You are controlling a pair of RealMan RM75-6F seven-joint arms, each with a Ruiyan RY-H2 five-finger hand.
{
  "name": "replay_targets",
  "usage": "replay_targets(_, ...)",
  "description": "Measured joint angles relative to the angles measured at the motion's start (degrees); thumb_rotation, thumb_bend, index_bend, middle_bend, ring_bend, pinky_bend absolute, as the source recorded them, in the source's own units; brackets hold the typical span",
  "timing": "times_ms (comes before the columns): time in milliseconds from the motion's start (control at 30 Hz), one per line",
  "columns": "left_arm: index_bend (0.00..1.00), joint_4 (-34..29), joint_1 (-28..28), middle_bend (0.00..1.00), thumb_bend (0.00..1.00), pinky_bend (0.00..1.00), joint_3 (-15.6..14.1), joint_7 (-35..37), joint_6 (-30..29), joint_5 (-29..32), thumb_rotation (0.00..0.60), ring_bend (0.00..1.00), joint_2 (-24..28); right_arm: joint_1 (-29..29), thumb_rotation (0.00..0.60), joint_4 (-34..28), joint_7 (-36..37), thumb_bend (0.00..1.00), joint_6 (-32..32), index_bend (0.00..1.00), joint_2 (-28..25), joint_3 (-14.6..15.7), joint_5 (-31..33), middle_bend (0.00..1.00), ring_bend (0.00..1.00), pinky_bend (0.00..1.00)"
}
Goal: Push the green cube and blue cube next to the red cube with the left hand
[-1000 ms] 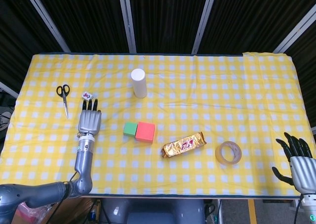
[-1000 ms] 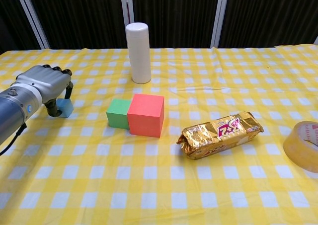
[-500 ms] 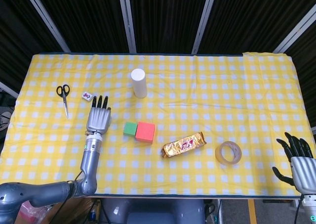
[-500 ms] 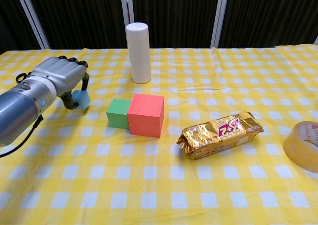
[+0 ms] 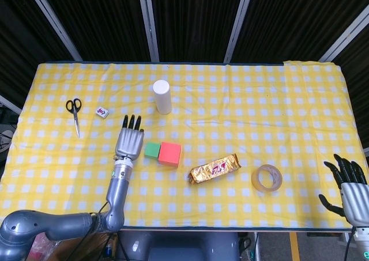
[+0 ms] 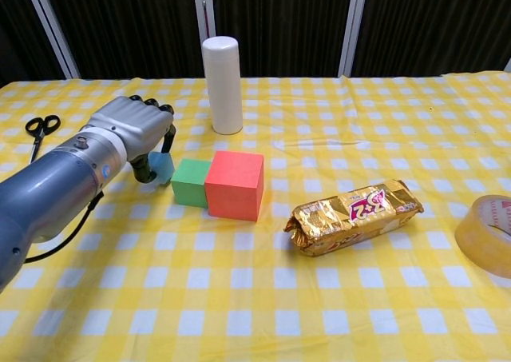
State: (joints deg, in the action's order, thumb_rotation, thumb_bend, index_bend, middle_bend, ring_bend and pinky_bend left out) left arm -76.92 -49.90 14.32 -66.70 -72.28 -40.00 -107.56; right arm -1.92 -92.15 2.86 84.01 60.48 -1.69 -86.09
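The red cube (image 6: 234,184) stands mid-table with the green cube (image 6: 191,181) touching its left side; the head view shows both the red cube (image 5: 170,153) and the green cube (image 5: 152,150). A small light-blue cube (image 6: 163,167) sits just left of the green cube, about touching it. My left hand (image 6: 134,130) covers the blue cube from the left, fingers bent down against it. In the head view the left hand (image 5: 130,142) hides the blue cube. My right hand (image 5: 349,187) hangs at the table's near right corner, fingers spread, holding nothing.
A white cylinder (image 6: 223,84) stands behind the cubes. Scissors (image 5: 74,112) and a small tile (image 5: 102,112) lie at the far left. A gold snack packet (image 6: 354,216) and a tape roll (image 6: 487,232) lie to the right of the red cube.
My left hand has slid right across the table, carrying the blue cube along until it sits beside the green cube. The right hand has stayed put.
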Motion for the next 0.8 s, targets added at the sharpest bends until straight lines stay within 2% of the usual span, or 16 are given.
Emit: replay_targets(800,0.51,-0.06,-1.27,0.03,0.46,0.00,-1.15,-2.68,-0.78,0.47,0.600,0.00,-2.00,0.25,0.600,-0.23,0.86,0.32,0.49,0.17,-0.44,-0.05,-0.31,0.00,0.00,0.00)
